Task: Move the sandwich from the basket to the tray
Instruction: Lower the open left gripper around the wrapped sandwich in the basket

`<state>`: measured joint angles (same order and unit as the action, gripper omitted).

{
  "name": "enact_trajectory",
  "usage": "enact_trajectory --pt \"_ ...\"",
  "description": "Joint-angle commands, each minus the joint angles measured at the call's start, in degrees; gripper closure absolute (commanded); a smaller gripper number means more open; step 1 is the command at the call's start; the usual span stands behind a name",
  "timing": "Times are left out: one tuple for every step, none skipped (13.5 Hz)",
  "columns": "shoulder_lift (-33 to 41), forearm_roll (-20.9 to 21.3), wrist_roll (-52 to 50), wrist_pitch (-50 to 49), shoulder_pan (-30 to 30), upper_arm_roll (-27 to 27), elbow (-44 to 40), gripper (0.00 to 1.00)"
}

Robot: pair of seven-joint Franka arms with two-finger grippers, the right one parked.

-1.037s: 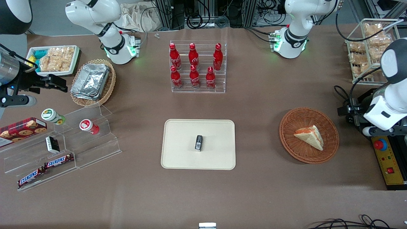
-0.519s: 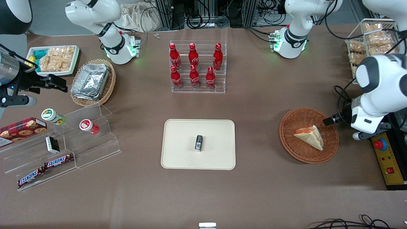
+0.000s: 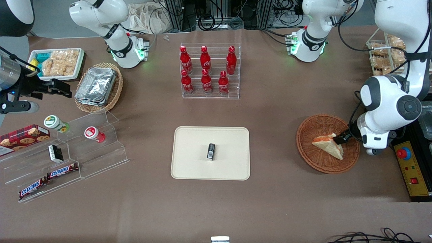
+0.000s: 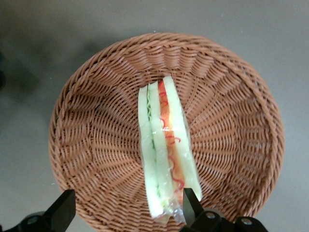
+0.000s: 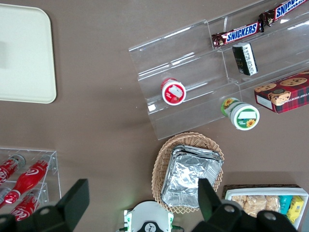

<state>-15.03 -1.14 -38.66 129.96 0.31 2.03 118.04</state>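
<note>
Gripper (image 4: 126,212) hangs over the basket (image 3: 315,160), fingers (image 4: 63,209) spread wide and holding nothing, one tip at the sandwich's (image 3: 328,144) end. Sandwich lies in the basket, well apart from the tray (image 3: 192,162).

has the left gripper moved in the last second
Yes. The gripper, open, came down lower above the basket, by the sandwich.

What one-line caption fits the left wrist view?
Open gripper above the basket, one fingertip over the end of the sandwich lying inside.
</note>
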Motion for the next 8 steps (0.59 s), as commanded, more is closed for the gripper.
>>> enact_trajectory --pt "-1.31 -0.53 -6.15 0.64 -0.83 0.08 -2.20 0.01" --pt "-1.66 -0.71 -7.47 0.73 -0.83 0.08 -2.55 0.01" --pt "-2.01 -1.84 -7.66 0.99 -0.83 0.08 -2.64 0.01" --pt "-2.28 -2.98 -7.75 1.95 -0.83 0.08 -2.56 0.01" --pt "-2.72 -3.43 -7.92 2.83 -0.83 0.08 -2.29 0.01" --pt "-3.59 -3.43 -8.62 3.19 -0.92 0.08 -2.20 0.01" --pt "-3.86 -3.43 -8.71 3.54 -0.92 0.08 -2.03 0.01" --pt "-3.86 -3.43 -8.80 4.15 -0.92 0.08 -1.51 0.01"
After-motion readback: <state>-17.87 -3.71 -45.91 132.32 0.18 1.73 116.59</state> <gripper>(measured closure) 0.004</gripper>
